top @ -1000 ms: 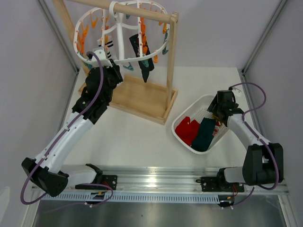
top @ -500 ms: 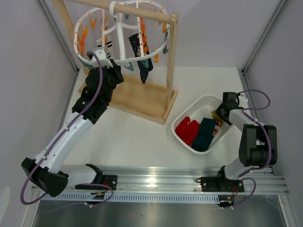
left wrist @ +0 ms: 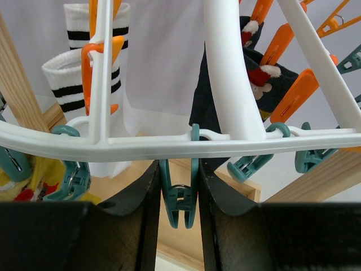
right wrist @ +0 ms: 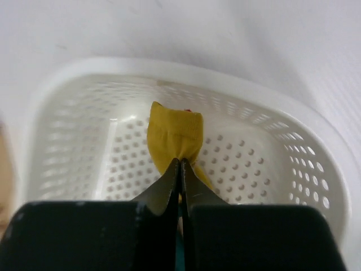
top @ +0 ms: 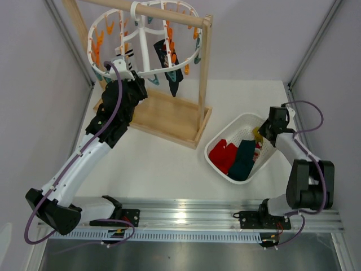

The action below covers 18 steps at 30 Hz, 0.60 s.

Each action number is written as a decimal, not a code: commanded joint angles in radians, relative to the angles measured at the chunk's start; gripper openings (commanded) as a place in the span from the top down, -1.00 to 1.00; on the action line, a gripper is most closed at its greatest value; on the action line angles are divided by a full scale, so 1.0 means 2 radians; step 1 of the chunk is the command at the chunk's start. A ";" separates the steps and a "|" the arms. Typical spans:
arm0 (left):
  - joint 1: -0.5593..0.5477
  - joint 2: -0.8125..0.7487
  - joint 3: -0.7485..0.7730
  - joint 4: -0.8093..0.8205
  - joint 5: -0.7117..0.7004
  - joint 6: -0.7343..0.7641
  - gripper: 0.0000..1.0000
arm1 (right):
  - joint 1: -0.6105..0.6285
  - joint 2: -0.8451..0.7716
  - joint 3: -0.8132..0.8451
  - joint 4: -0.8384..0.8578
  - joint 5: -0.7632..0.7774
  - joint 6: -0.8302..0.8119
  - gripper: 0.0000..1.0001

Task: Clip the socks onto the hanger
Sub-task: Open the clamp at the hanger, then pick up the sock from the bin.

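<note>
Pale lilac walls (top: 254, 39) close me in left, right and far; my white counter (top: 163, 169) has a metal rail (top: 192, 217) along its near edge.

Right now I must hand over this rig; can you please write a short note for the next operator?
Left end effector: shut on a teal peg of the hanger.
Right end effector: shut on the yellow sock, inside the basket.
Done: striped sock and navy sock hang clipped.
To do: lift and clip the yellow sock, then the red sock and teal sock lying in the basket.
</note>
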 commanded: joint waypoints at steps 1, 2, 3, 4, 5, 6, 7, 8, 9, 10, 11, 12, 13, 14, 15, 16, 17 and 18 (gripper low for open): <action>0.002 0.000 0.009 -0.025 0.012 -0.008 0.99 | 0.012 -0.083 0.032 0.016 -0.017 -0.045 1.00; 0.002 0.000 0.009 -0.025 0.012 -0.008 0.99 | 0.017 -0.095 0.034 0.015 -0.021 -0.048 1.00; 0.002 0.002 0.009 -0.025 0.012 -0.009 0.99 | 0.018 -0.115 0.036 0.013 -0.023 -0.051 1.00; 0.002 0.002 0.009 -0.025 0.012 -0.010 0.99 | 0.019 -0.123 0.038 0.012 -0.029 -0.052 1.00; 0.003 0.002 0.009 -0.025 0.012 -0.011 0.99 | 0.019 -0.130 0.039 0.009 -0.036 -0.052 1.00; 0.002 0.002 0.009 -0.025 0.014 -0.011 0.99 | 0.021 -0.136 0.039 0.008 -0.045 -0.053 1.00; 0.002 0.003 0.009 -0.025 0.014 -0.011 0.99 | 0.022 -0.150 0.039 0.009 -0.052 -0.055 1.00; 0.003 0.002 0.009 -0.026 0.014 -0.011 0.99 | 0.027 -0.155 0.039 0.011 -0.061 -0.058 1.00; 0.003 0.002 0.010 -0.025 0.013 -0.010 0.99 | 0.051 -0.162 0.039 0.013 -0.062 -0.064 1.00; 0.003 0.003 0.009 -0.025 0.012 -0.010 0.99 | 0.060 -0.174 0.039 0.014 -0.059 -0.078 1.00; 0.003 0.002 0.010 -0.025 0.012 -0.010 0.99 | 0.069 -0.180 0.040 0.017 -0.054 -0.084 1.00; 0.003 0.000 0.009 -0.025 0.012 -0.010 0.99 | 0.085 -0.186 0.040 0.019 -0.054 -0.089 1.00; 0.003 0.000 0.008 -0.025 0.012 -0.010 0.99 | 0.093 -0.197 0.039 0.024 -0.056 -0.095 1.00; 0.003 0.000 0.008 -0.025 0.012 -0.010 0.99 | 0.103 -0.203 0.036 0.028 -0.057 -0.110 1.00; 0.002 0.000 0.007 -0.025 0.012 -0.011 0.99 | 0.115 -0.208 0.033 0.031 -0.049 -0.119 1.00; 0.003 0.000 0.007 -0.025 0.012 -0.011 0.99 | 0.139 -0.212 0.030 0.031 -0.042 -0.126 1.00; 0.002 0.001 0.008 -0.025 0.012 -0.011 0.99 | 0.150 -0.213 0.022 0.032 -0.035 -0.137 1.00; 0.002 0.001 0.008 -0.025 0.012 -0.012 0.99 | 0.160 -0.213 0.016 0.031 -0.027 -0.138 1.00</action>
